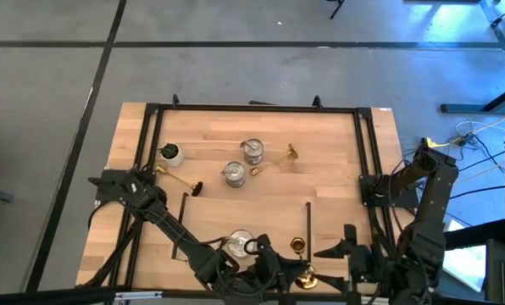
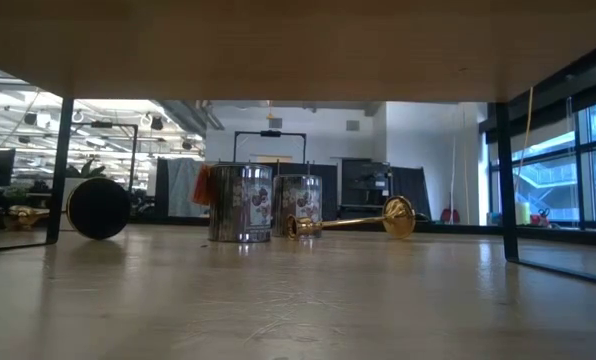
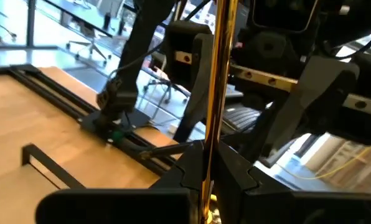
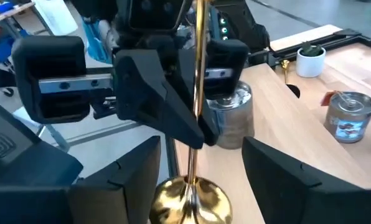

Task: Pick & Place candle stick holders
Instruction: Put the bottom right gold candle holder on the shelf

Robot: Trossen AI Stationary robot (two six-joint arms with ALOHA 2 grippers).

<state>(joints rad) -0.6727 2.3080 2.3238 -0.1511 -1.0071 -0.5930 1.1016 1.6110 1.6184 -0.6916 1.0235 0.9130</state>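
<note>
Down at six o'clock over the pale wooden table (image 1: pixel 337 169), we saw the left gripper (image 3: pixel 204 168) clamped tight on the slim polished stem of a gold brass holder (image 4: pixel 195 93), which it held upright in the air, its round, domed base at the bottom. The right gripper (image 4: pixel 198 180) sat around that base, its broad matte black fingers (image 4: pixel 120 186) spread apart on either side and gripping nothing.

Just beside it, toward seven o'clock, stood a squat silver-grey holder (image 4: pixel 230 115), a smooth metal cylinder. Two more such tins (image 1: pixel 252 152) stood near the table's centre, close together, with printed labels on their sides. A second brass holder (image 2: pixel 353 220) lay on its side at about three o'clock from them, its stem shining. A third (image 1: pixel 174 177) lay toward nine o'clock, near a small white pot with a green plant (image 1: pixel 170 153).
</note>
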